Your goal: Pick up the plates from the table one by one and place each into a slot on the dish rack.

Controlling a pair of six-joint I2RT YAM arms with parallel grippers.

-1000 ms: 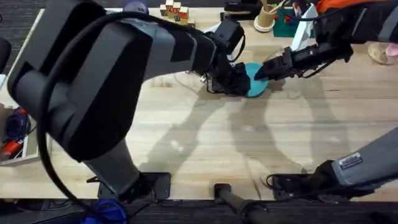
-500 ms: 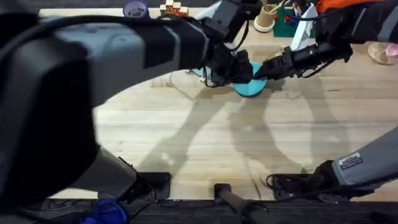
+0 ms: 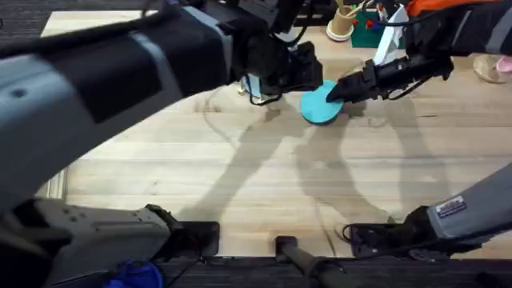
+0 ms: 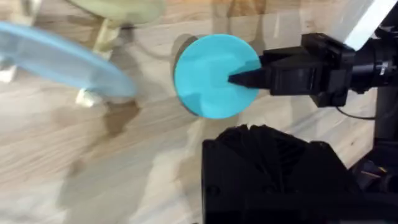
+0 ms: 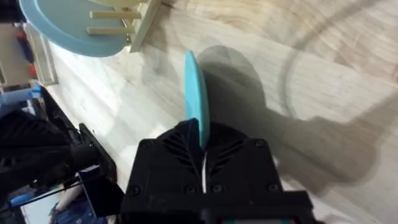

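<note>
Right gripper [image 3: 334, 94] pinches turquoise plate [image 3: 318, 104] by its 3 o'clock edge, just above table [image 3: 240, 176]. Left gripper: can't tell. Keep plate upright, carry toward dish rack [image 5: 127, 25] at 9 o'clock, align w/ free slot.

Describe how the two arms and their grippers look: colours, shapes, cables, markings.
The left arm has bulky grey links with black joints and a black gripper housing. The right arm is grey with a small white label, and black cables loop near its black wrist. The right gripper has slim, tapered black fingers.
</note>
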